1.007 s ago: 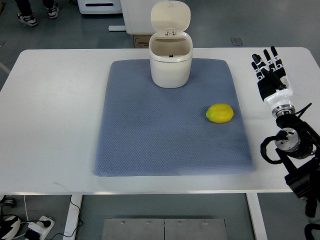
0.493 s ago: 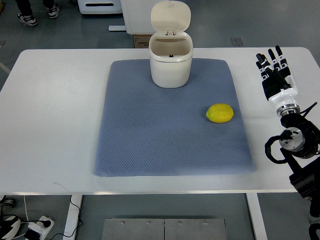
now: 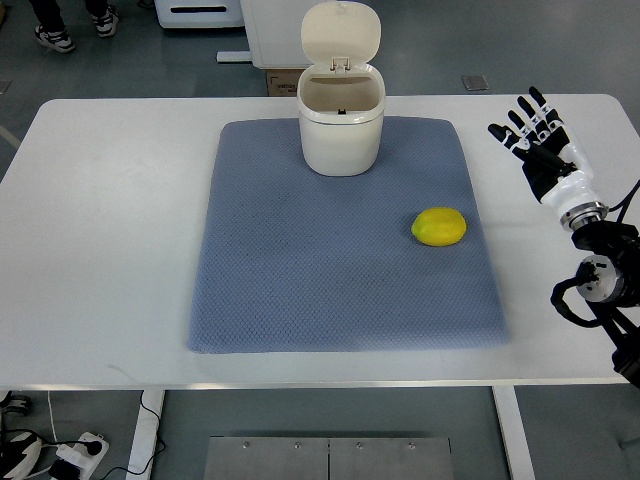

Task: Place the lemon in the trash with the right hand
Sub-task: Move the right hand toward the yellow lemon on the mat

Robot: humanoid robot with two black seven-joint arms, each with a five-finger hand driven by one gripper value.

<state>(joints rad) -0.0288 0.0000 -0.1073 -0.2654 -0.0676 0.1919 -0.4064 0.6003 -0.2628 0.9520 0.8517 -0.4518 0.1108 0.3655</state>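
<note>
The right hand (image 3: 537,150) hovers over the table (image 3: 110,200) by its right edge, its fingers (image 3: 517,122) spread wide and holding nothing. The lemon (image 3: 439,227) lies on the grey mat (image 3: 300,270), well apart from the fingers, to their left and nearer the robot. Farther left of the fingertips, the trash bin (image 3: 341,125) stands on the mat's far edge, lid up.

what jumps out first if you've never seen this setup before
The yellow lemon stands out most, lying alone on the right part of the blue-grey mat. Next comes the white trash bin at the mat's far edge, its lid flipped up and the inside showing. Over the white table at the far right, the right hand hovers with fingers spread, holding nothing, well apart from the lemon.
</note>
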